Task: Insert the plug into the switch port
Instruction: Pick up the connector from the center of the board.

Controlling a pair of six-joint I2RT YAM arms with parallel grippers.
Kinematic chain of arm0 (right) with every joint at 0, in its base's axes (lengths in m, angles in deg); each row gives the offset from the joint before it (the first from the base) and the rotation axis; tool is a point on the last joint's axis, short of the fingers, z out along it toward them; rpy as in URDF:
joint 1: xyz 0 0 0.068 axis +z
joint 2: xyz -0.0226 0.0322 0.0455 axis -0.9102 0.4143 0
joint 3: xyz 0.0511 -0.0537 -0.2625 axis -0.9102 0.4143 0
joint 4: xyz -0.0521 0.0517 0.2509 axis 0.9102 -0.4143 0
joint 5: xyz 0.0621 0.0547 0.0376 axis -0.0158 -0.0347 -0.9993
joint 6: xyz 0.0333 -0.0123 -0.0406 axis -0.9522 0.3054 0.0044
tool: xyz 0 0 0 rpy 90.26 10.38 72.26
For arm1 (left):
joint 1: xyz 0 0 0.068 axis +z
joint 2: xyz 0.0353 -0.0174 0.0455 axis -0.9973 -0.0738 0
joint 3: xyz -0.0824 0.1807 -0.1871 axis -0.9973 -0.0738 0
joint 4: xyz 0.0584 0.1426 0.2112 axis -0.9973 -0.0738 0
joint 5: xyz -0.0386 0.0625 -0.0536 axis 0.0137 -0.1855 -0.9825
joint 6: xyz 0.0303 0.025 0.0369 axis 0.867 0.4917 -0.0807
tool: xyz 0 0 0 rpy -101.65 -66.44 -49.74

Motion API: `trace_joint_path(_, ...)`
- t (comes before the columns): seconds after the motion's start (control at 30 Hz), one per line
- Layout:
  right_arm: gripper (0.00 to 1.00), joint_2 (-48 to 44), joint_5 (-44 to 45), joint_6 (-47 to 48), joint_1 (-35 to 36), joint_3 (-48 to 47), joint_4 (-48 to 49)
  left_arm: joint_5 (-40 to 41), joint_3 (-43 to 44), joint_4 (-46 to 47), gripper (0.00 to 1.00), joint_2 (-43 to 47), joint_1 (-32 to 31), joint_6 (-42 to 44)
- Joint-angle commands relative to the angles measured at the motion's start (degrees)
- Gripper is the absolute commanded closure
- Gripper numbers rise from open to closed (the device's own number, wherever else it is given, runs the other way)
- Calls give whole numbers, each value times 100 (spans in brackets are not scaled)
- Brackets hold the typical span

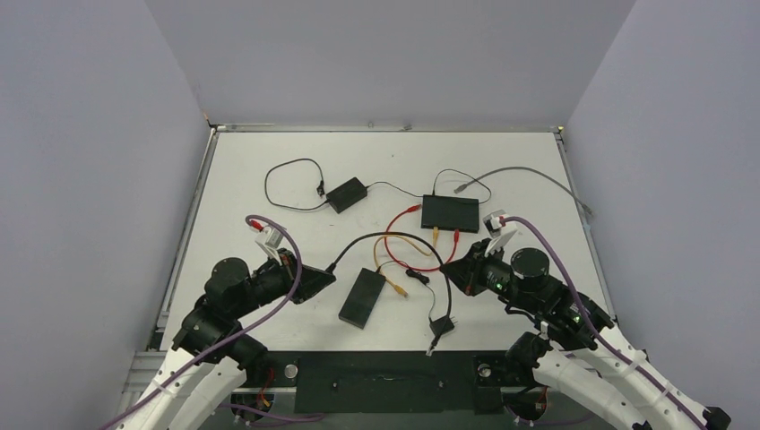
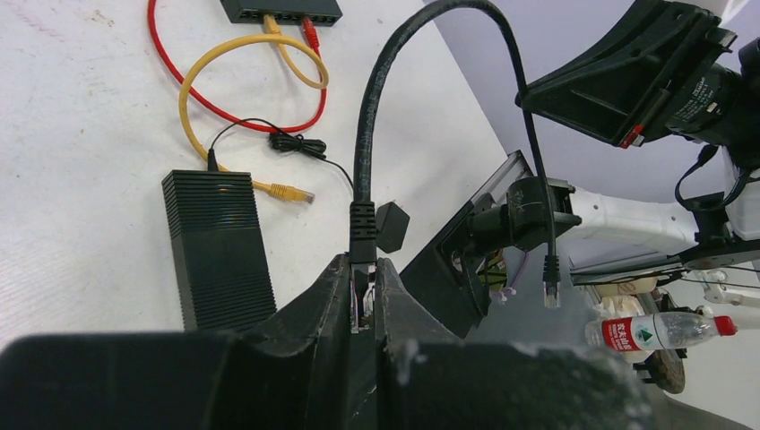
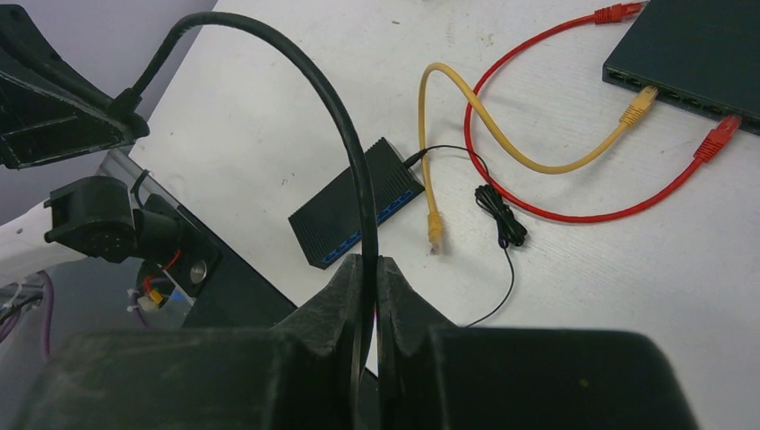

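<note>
My left gripper (image 2: 363, 264) (image 1: 324, 274) is shut on the clear plug (image 2: 367, 300) at one end of a thick black cable (image 2: 376, 107). The plug's black boot sticks out past the fingertips. The cable arcs up and across to my right gripper (image 3: 369, 260) (image 1: 451, 269), which is shut on the black cable (image 3: 349, 152) further along. Its far end (image 2: 551, 288) dangles free below that gripper. A small ribbed black switch (image 1: 363, 297) (image 2: 220, 246) lies on the table between the grippers, its blue port face (image 3: 372, 224) showing. A larger black switch (image 1: 451, 212) (image 3: 695, 49) lies further back.
Red (image 1: 399, 242) and yellow (image 1: 408, 246) cables loop out of the larger switch; the yellow one's free plug (image 3: 435, 231) lies beside the small switch. A thin black wire runs to a wall adapter (image 1: 439, 324). A power brick (image 1: 346, 193) and a grey cable (image 1: 520, 172) lie at the back.
</note>
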Motion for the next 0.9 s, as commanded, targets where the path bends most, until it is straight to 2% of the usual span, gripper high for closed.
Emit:
trace_joint_path(0.0,93,178,229,239,35,53,246,-384,127,487,100,-128,42,202)
trace_joint_path(0.13,73,265,759,480,30,61,264,-686,147,630,100,-280,40,352)
trace_joint_path(0.37,53,750,1012,1240,26,-380,813,-1568,161,830,100,-906,31,570)
trace_joint_path(0.5,51,1422,357,1681,24,-684,1253,-1933,227,885,100,-1165,15,589)
trace_joint_path(0.63,51,1871,-660,2140,33,-1141,1432,-2149,389,728,100,-1303,-79,659)
trace_joint_path(0.87,51,2877,-3324,2693,49,-1966,1205,-2114,716,405,100,-1530,-642,923)
